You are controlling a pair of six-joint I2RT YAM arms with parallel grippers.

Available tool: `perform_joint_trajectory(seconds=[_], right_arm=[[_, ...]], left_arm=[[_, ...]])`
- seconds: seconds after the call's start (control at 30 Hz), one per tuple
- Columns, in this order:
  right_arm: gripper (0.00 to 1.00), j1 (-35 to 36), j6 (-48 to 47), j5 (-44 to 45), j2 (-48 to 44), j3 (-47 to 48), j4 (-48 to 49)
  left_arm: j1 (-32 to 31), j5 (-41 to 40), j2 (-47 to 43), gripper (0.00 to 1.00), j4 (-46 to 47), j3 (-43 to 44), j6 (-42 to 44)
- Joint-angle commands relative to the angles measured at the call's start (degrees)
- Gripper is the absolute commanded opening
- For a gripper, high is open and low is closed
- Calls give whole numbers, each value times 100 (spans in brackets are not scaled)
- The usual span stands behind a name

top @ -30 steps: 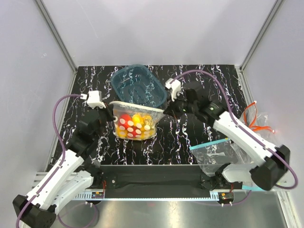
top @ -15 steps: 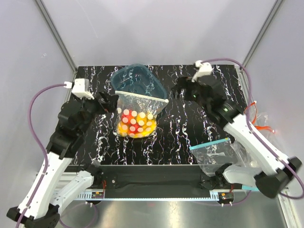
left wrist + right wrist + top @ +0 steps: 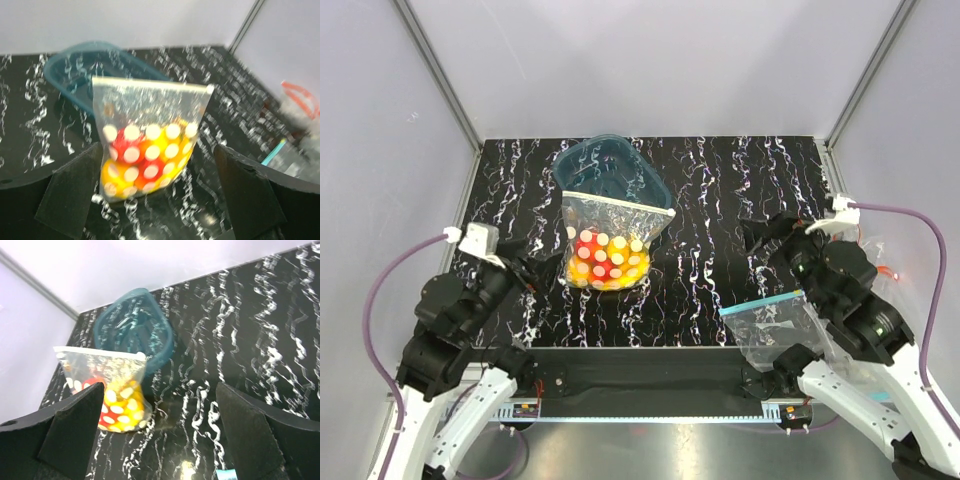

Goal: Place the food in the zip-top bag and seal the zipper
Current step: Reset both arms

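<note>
Flanking the zip-top bag (image 3: 610,240), left gripper (image 3: 532,262) and right gripper (image 3: 760,238) hang well clear (jaws spread).

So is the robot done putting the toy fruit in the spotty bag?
Yes, it seems. Done: the red and yellow food sits inside the polka-dot zip-top bag. In hand: nothing. The left gripper and right gripper are open and apart from the bag. Left: maybe nothing. The zipper looks flat and closed, though I cannot confirm the seal.
</note>
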Motion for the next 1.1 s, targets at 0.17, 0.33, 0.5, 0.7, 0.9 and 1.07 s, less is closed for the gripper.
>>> perform_joint_trajectory(seconds=[0.17, 0.33, 0.5, 0.7, 0.9, 1.07], right_arm=[[100, 2, 415, 601, -796, -522, -1128], [100, 2, 494, 829, -1201, -979, -1119], [100, 2, 591, 690, -1237, -1023, -1269], [100, 2, 643, 724, -1263, -988, -1330], [100, 2, 924, 803, -1298, -953, -1383], [100, 2, 952, 725, -1281, -883, -1392]], left_arm=[[-2, -68, -714, 99, -183, -949, 464], [6, -49, -838, 99, -130, -1037, 472], [6, -182, -628, 99, -236, -1037, 437], [6, -216, -627, 99, -244, -1037, 428], [6, -261, -733, 99, -227, -1081, 420], [6, -243, -706, 99, -227, -1073, 420]])
